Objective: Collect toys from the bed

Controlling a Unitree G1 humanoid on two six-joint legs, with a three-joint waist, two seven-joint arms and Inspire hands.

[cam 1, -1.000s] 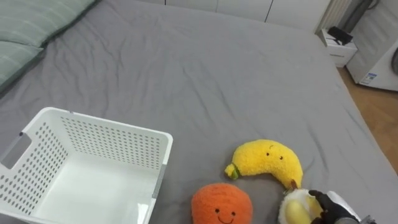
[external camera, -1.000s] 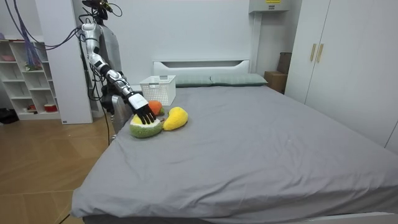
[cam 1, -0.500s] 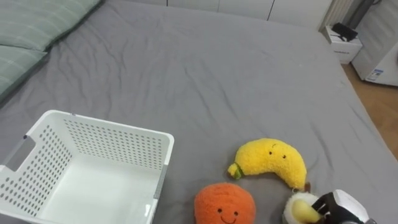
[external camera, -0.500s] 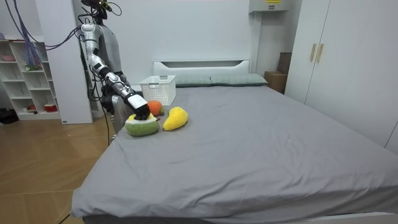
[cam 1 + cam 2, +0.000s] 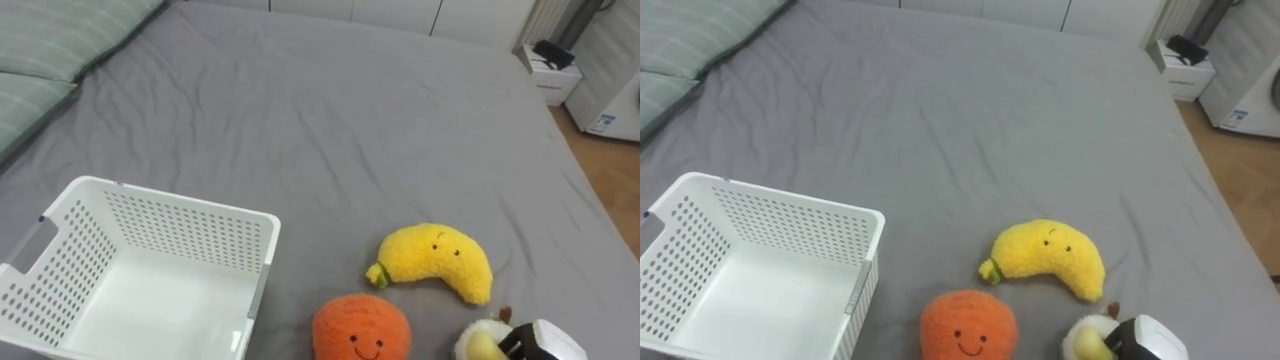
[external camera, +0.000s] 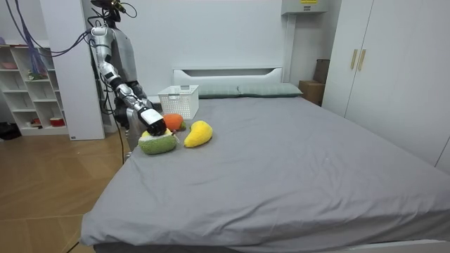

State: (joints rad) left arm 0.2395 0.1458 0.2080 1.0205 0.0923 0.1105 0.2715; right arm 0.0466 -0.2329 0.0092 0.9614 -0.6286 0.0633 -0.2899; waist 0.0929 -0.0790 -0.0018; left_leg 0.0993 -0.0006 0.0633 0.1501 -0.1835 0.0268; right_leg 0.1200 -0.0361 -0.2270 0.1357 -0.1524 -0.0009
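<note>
Three plush toys lie on the grey bed near its edge: a yellow banana (image 5: 437, 262), an orange (image 5: 360, 330) and a green-and-cream avocado half (image 5: 477, 345). My right hand (image 5: 545, 342) sits on top of the avocado, its fingers curled into the plush. In the room view the hand (image 6: 155, 124) is balled up on the avocado (image 6: 157, 143), with the banana (image 6: 198, 133) beside it. The white perforated basket (image 5: 200, 235) stands empty to the left of the orange.
Striped green pillows (image 5: 45, 60) lie at the bed's head, upper left. A white nightstand (image 5: 548, 78) and wooden floor sit past the bed's right side. Wide bare sheet lies beyond the toys. I stand at the bed's side by a shelf unit (image 6: 28, 91).
My right hand's fingers went from straight to curled on the avocado plush. The plush slid a little toward the bed's edge, away from the banana.
</note>
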